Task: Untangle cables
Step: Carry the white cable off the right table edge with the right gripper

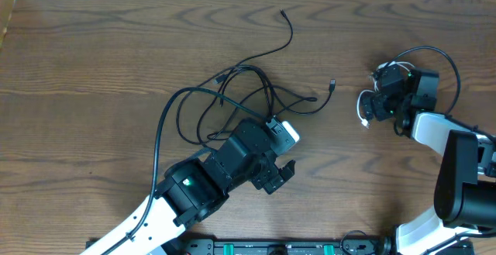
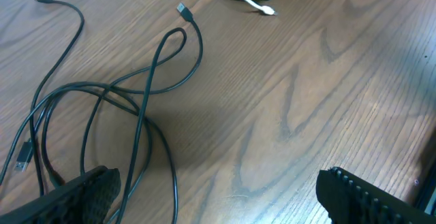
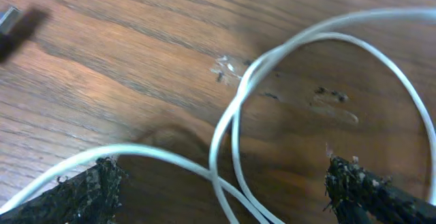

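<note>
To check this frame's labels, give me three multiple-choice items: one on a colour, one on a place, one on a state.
1. The tangled cables in the middle are:
A. red
B. black
C. yellow

2. The white cable lies:
A. wound into the tangle
B. under the right gripper
C. hanging off the edge

3. The left gripper is:
A. open, gripping nothing
B. shut on a plug
C. shut on the white cable

Answers:
1 B: every cord in the tangle is black in the overhead and left wrist views.
2 B: the right wrist view shows its loops between that gripper's fingers, away from the tangle.
3 A: its fingers stand wide apart in the left wrist view.
</note>
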`<action>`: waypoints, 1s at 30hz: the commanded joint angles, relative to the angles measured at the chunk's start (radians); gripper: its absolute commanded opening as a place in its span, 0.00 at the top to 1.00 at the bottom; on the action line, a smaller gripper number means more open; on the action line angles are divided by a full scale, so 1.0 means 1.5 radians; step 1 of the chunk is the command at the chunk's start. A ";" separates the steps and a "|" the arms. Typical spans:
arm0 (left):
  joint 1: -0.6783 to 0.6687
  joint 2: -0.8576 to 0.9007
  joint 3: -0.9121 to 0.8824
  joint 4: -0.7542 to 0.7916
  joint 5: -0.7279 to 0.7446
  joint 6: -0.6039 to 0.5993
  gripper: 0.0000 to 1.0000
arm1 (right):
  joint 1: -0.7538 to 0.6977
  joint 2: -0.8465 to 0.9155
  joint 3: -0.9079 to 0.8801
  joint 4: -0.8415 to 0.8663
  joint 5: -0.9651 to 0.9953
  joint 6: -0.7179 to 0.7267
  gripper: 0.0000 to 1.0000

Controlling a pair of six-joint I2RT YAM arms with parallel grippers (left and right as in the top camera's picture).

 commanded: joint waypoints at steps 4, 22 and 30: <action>-0.001 -0.001 0.014 0.000 0.008 0.001 0.04 | -0.019 0.059 -0.039 -0.046 0.068 -0.028 0.07; -0.001 -0.001 0.014 0.000 0.008 0.001 0.04 | -0.019 0.091 -0.039 -0.049 0.051 -0.028 0.60; -0.001 -0.001 0.014 0.000 0.008 0.001 0.04 | -0.021 0.091 -0.039 -0.049 0.065 -0.028 0.81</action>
